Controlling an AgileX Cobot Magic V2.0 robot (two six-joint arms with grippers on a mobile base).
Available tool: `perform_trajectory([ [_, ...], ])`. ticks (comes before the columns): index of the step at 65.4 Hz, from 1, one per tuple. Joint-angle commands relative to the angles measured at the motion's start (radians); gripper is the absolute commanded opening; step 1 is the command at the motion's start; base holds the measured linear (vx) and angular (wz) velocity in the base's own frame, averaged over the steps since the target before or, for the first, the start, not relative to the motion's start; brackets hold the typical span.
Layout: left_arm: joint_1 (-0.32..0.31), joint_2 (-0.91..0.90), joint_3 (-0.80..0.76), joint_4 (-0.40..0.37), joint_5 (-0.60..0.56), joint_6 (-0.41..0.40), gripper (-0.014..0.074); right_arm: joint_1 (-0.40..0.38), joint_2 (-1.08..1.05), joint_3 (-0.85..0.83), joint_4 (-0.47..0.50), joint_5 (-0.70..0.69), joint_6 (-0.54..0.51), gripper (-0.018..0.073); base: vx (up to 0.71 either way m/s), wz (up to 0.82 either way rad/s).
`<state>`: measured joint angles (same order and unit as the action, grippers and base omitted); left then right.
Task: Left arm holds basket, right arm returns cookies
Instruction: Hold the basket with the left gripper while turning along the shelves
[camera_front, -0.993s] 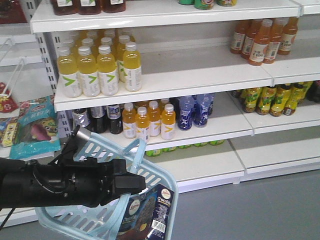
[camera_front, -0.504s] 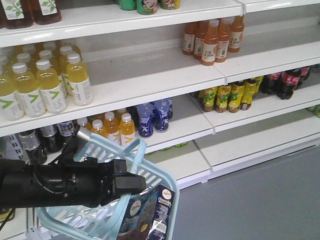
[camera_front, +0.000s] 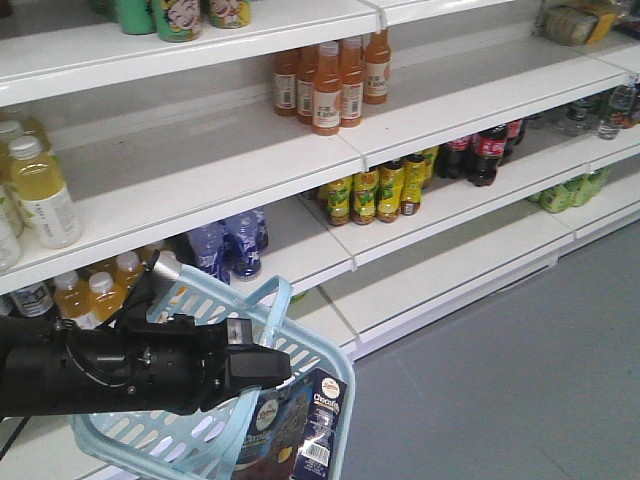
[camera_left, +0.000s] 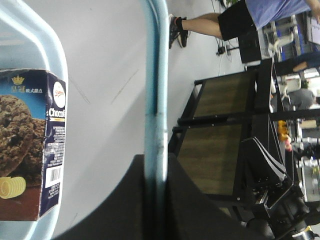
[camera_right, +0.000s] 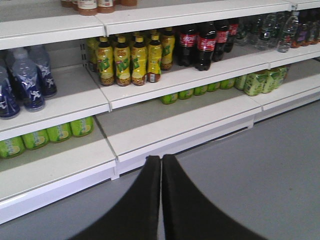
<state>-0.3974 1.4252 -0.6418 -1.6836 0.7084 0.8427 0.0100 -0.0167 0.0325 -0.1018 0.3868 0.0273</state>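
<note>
The pale blue basket hangs at the lower left of the front view. My left gripper is shut on its flat loop handle. The left wrist view shows that handle pinched between the two black fingers of the left gripper. The cookies, a dark navy carton with a barcode, lean inside the basket's near corner, and they also show beside the rim as the cookies. My right gripper is shut on nothing, pointing at the lower shelves. The right arm is out of the front view.
White shelves run across, carrying orange bottles, yellow-green bottles, cola bottles and blue bottles. Grey floor lies to the right. Behind me are a person's legs and a black cart.
The view has swung right along the shelves, so the bottles slid left in frame and more floor shows. The left arm, basket and cookies keep their place in frame.
</note>
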Motion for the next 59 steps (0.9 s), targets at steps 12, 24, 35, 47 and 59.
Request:
perform_trajectory([
  [12,-0.004,-0.036,-0.028,-0.092,0.058,0.014,-0.0006,0.001,-0.005,-0.004,-0.006,-0.075,-0.01,-0.0003,0.11,-0.45],
  [24,-0.004,-0.036,-0.028,-0.092,0.058,0.014,-0.0006,0.001,-0.005,-0.004,-0.006,-0.075,-0.01,-0.0003,0.12,-0.48],
  [35,-0.004,-0.036,-0.028,-0.092,0.058,0.014,-0.0006,0.001,-0.005,-0.004,-0.006,-0.075,-0.01,-0.0003,0.12,-0.53],
  [47,-0.004,-0.036,-0.028,-0.092,0.058,0.014,-0.0006,0.001,-0.005,-0.004,-0.006,-0.075,-0.01,-0.0003,0.11,-0.58],
  [59,-0.004,-0.036,-0.028,-0.092,0.058,0.014,-0.0006,0.001,-0.005,-0.004,-0.006,-0.075,-0.01,-0.0003,0.11,-0.64],
])
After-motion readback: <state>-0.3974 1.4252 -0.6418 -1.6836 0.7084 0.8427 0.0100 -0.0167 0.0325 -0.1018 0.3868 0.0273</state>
